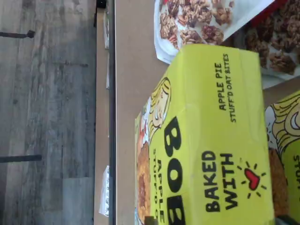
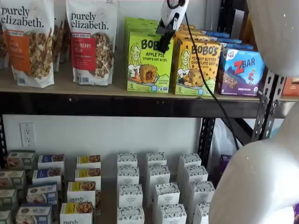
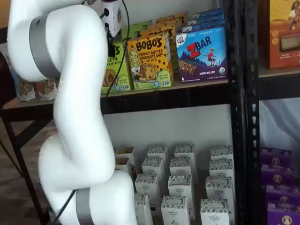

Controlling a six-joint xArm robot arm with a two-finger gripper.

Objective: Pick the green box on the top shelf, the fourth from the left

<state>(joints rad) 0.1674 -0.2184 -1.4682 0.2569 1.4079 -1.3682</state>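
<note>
The gripper [image 2: 164,45], a white body ending in black fingers, hangs from the upper middle of a shelf view, its tips in front of the upper right corner of the green box [image 2: 148,61], a lime-green Bobo's apple pie carton with a cartoon blonde girl on its face; the fingers appear as one dark shape side-on, so the gap cannot be read from the pictures, though they stand spread to their widest and nothing is between them. That carton stands upright at the front of a row of like cartons on the top shelf [image 2: 117,88], a tan wood-look board on a black metal beam, just left of a yellow-orange Bobo's peanut butter box [image 2: 197,66] and a blue ZBar box [image 2: 240,71]; to its left stand two white Purely Elizabeth granola pouches [image 2: 91,42]. In the other shelf view the white robot arm [image 3: 70,112] fills the left half and hides most of the green carton, leaving only a strip of it. The lower shelf, in both shelf views, holds rows of small white cartons [image 2: 156,191]. Only the wrist view, turned on its side, shows the carton's top panel close up, with a granola pouch lying beyond it and grey plank floor [image 1: 47,112] past the shelf edge.
</note>
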